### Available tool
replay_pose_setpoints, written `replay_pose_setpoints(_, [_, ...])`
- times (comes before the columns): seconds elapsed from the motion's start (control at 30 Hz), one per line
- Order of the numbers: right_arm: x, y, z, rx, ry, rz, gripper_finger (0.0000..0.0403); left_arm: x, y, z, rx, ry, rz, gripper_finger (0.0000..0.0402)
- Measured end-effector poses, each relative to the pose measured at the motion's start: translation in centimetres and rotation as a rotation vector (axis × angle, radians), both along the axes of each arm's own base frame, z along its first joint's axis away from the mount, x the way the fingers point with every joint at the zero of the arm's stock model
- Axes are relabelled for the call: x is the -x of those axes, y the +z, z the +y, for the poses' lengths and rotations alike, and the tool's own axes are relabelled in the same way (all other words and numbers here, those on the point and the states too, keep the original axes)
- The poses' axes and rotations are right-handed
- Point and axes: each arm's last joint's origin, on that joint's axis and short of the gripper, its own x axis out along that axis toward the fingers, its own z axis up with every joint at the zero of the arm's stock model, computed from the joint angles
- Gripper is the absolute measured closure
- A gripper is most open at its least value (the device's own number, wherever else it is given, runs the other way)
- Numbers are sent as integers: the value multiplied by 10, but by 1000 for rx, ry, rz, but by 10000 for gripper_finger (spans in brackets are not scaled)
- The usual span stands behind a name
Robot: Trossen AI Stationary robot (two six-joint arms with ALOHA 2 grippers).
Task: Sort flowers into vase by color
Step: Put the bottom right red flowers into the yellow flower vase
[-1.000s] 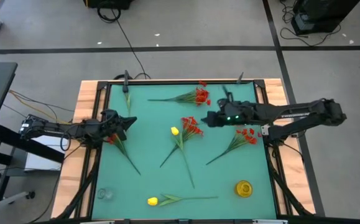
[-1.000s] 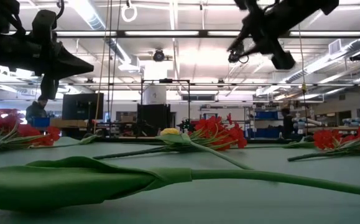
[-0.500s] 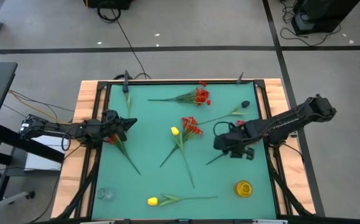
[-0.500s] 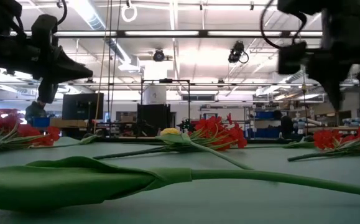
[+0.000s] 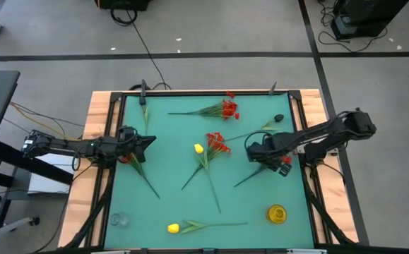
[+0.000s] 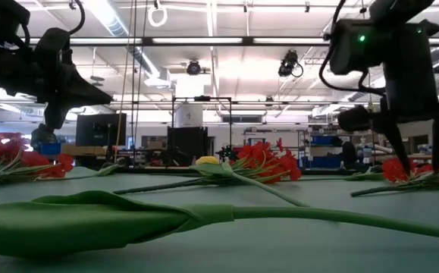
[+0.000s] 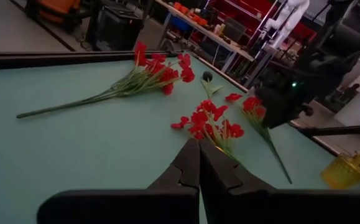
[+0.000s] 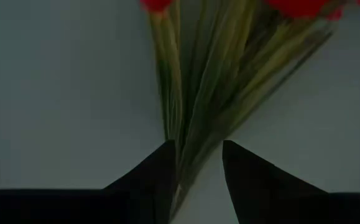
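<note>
Red flowers [image 5: 277, 159] lie on your green surface [image 5: 169, 134] at its right side; your right gripper [image 8: 196, 163] stands spread astride their stems. Your left gripper [image 7: 198, 163], pressed together, hangs over the left edge.

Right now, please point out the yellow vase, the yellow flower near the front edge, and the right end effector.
yellow vase [image 5: 277, 213], high view, its rim.
yellow flower [image 5: 174, 228], high view, its bloom.
right end effector [image 8: 196, 167], right wrist view, between its fingertips.
</note>
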Motion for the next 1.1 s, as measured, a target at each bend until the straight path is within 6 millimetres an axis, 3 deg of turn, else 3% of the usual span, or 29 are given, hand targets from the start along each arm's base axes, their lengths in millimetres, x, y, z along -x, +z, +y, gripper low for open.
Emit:
replay_pose_setpoints(0.33, [-8, -24, -3, -36, -4, 119, 261, 0, 0, 0, 1, 0, -1, 397])
replay_pose_setpoints(0.43, [-10, -29, -3, -40, 64, 138, 264, 0, 2, 0, -12, -12, -13, 397])
replay_pose_setpoints(0.57, [-9, -27, -4, -32, 141, 122, 301, -1, 7, -1, -33, -32, -49, 387])
replay_pose_setpoints(0.73, [-4, -11, -3, 70, 106, 32, 387, -1, 7, -1, -49, -41, -50, 338])
replay_pose_setpoints(0.9, [-3, 12, -2, 205, 142, -149, 386, -2, 7, -2, -46, -75, -50, 292])
replay_pose_setpoints(1.1, [-16, 51, -1, 519, 451, -370, 395, -2, 15, -3, -58, -123, -119, 276])
